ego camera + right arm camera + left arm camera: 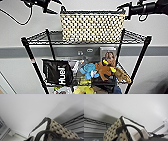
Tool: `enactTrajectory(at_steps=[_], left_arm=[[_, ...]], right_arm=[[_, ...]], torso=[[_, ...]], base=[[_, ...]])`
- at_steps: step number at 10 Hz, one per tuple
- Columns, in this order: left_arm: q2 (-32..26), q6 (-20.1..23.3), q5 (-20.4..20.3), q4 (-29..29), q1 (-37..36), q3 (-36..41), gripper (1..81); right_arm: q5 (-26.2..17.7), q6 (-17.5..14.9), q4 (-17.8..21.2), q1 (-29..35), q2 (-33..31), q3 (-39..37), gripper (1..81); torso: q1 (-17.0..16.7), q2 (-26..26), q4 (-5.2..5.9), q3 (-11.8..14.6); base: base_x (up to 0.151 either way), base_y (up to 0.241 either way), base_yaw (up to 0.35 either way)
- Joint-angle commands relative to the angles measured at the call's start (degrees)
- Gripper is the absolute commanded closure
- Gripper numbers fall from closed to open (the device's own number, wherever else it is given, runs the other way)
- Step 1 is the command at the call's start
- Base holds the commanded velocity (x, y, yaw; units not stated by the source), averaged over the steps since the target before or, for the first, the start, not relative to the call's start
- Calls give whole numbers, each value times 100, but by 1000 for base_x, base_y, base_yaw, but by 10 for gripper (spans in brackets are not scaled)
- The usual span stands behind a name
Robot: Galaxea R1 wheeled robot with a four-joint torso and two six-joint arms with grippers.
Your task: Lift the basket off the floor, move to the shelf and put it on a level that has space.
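Two grippers flank the basket (pixel 92 27), which now sits on the top wire tier (pixel 53 37) of the black wire shelf (pixel 30 53), so lift and carry look done, with only release and withdrawal left. On the left, the left gripper (pixel 51 9) hangs just beside the basket's dark braided rim; whether its fingers are wide or closed cannot be told. Its wrist view shows the dark loop handle (pixel 129 127) arching close over the basket's end. Across the middle, the basket seems to rest flat, set toward the tier's right half, with bare grid open to its left. Below it, the black Huel bag (pixel 58 72) and stuffed toys (pixel 100 70) crowd the lower tier. On the right, the right gripper (pixel 125 8) sits at the rim's far corner, fingers equally unreadable, near the right post (pixel 143 53). Open wall above gives both arms room to rise.
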Motion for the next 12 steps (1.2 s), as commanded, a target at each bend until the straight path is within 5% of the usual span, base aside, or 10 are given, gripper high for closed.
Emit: enactTrajectory(at_steps=[1,8,12], left_arm=[[-339,9,12,-74,-931,317,10],[-1553,123,390,68,-1010,836,10],[-2299,132,757,761,-966,933,10]], right_arm=[[-103,-6,169,998,-748,774,10],[-235,4,-103,1103,-2069,1311,10],[-340,39,-744,779,-2595,1487,10]], torso=[[0,0,0,0],[0,0,0,0],[0,-2,0,2]], base=[[0,0,0],[0,0,0],[0,0,0]])
